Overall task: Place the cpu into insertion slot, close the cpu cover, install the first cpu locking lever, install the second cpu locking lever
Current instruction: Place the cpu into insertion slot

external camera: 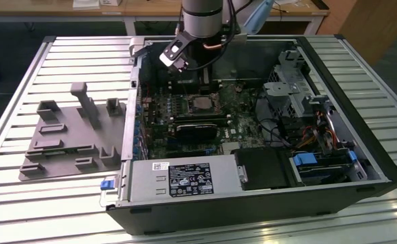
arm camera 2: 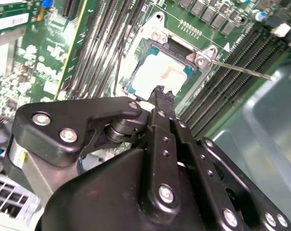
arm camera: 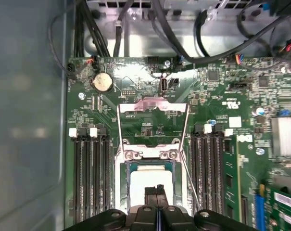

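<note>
Slatted metal table carries an open computer case lying on its side, so that the green board faces up and the arm can reach straight down to the insertion slot. Everything here is placed from that slot. One cpu lies flat inside it, pale top up, so the first step looks done. One cpu cover stands open just beyond the slot, hinged at the slot's edge with its window over bare board; the chip is uncovered for that reason. One thin lever rod juts out from a corner of the slot, unlatched, which is what I judge lets the cover stay free.

One gripper hangs directly over the slot with its two fingers pressed together and nothing between them, the tips at or just above the chip's top; I cannot tell if they touch it. Closed fingers make a narrow point for working near the frame, I judge.

Two banks of long black slots flank the insertion slot, one per side, and one coin battery sits beyond the cover. One grey fixture tray rests outside the case, well apart from the slot
</note>
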